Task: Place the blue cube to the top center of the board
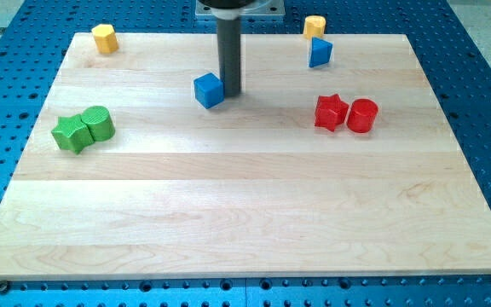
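Observation:
The blue cube (209,89) sits on the wooden board (245,196), a little left of centre in the upper part of the view. My tip (231,91) stands right next to the cube's right side, touching it or nearly so. The dark rod rises from there to the mount at the view's top.
A second blue block (320,53), wedge-like, lies at the upper right with a yellow block (314,26) just above it. A yellow block (104,38) is at the top left corner. A red star (331,112) and a red cylinder (362,115) touch at the right. A green star (72,133) and a green cylinder (98,123) touch at the left.

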Controlling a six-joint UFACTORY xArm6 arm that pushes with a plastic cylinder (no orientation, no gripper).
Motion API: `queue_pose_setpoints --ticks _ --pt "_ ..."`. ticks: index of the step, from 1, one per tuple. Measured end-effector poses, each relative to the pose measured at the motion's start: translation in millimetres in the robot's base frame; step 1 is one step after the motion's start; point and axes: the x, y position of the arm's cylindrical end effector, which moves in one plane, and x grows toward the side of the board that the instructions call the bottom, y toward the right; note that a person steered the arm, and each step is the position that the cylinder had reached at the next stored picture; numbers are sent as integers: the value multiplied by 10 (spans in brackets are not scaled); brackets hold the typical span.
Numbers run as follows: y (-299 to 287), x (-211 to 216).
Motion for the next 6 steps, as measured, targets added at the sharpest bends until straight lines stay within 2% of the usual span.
queue_pose_setpoints --ticks 1,2,3,4,5,6 --pt "-368 172" --pt "-505 -121" --pt "-479 -210" --pt "-829 191" --pt "-915 -384" --pt "-244 -855"
